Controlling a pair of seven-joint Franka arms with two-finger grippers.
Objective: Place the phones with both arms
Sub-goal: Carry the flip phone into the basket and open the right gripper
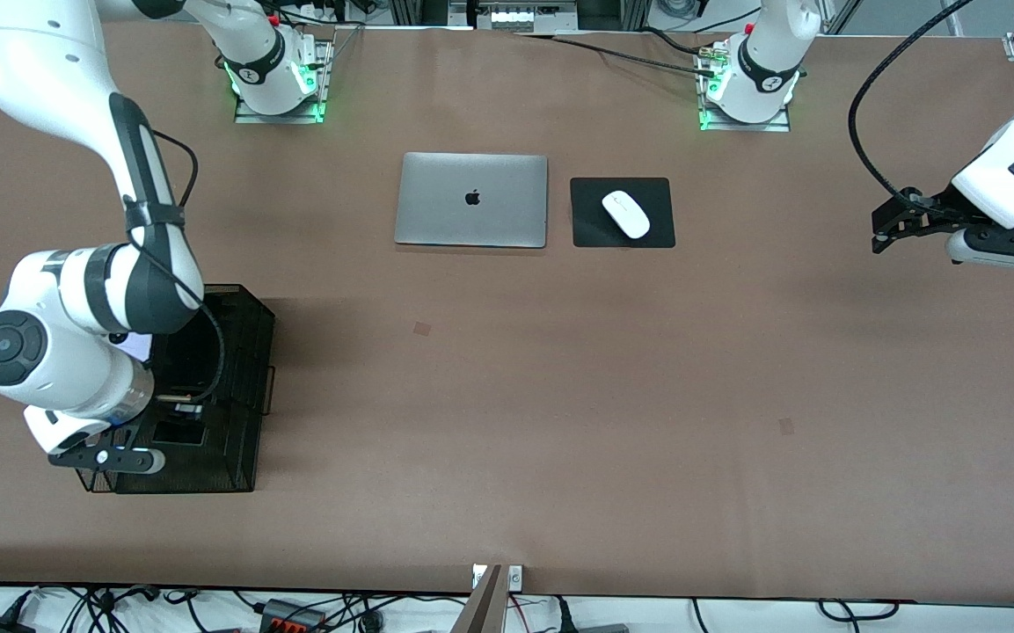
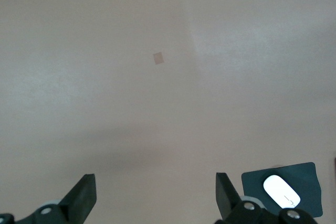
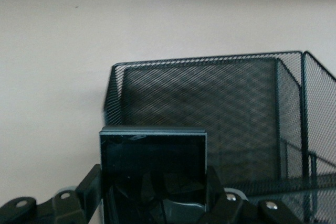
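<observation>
My right gripper (image 3: 153, 192) is shut on a black phone (image 3: 152, 166), a dark glossy slab that stands up between the fingers (image 3: 92, 187). It is at the black mesh basket (image 3: 199, 93), which stands at the right arm's end of the table (image 1: 243, 387). In the front view the right arm covers part of the gripper and the phone. My left gripper (image 1: 880, 230) is open and empty over bare table at the left arm's end; it also shows in the left wrist view (image 2: 156, 192). The white phone shows in part at the basket, beside the right arm; the other black phone is not in view.
A closed silver laptop (image 1: 471, 200) lies mid-table near the bases. Beside it a white mouse (image 1: 625, 214) sits on a black pad (image 1: 594, 233); the mouse also shows in the left wrist view (image 2: 281, 191). Cables run along the table's edges.
</observation>
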